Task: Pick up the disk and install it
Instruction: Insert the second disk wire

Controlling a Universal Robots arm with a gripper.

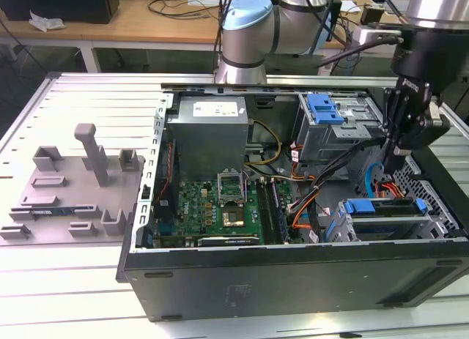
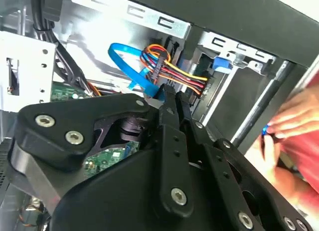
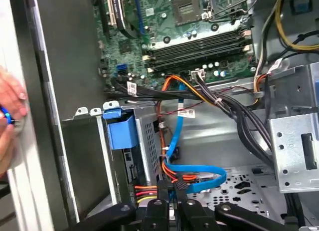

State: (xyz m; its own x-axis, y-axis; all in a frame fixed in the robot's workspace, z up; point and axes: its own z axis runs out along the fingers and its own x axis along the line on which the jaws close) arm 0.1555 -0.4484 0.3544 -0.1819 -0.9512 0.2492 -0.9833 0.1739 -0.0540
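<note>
Gripper (image 1: 396,157) at right of the exterior view, inside the case (image 1: 293,277), fingers pinched on a cable. Disk (image 1: 385,216) sits in the bay at lower right, blue bracket on top, just below the gripper.

Risks, my read: cables (image 2: 169,74) lie close to the tips, so a snag is likely. Hand (image 3: 10,109) at the case wall, a collision hazard.

Room: tight btw. the cage (image 1: 341,130) and the right wall; open above.

Open computer case (image 1: 293,280) on table (image 1: 73,295): motherboard (image 1: 220,207), power supply (image 1: 209,130), cables (image 3: 199,99). Grey fixture (image 1: 80,185) beside case.
</note>
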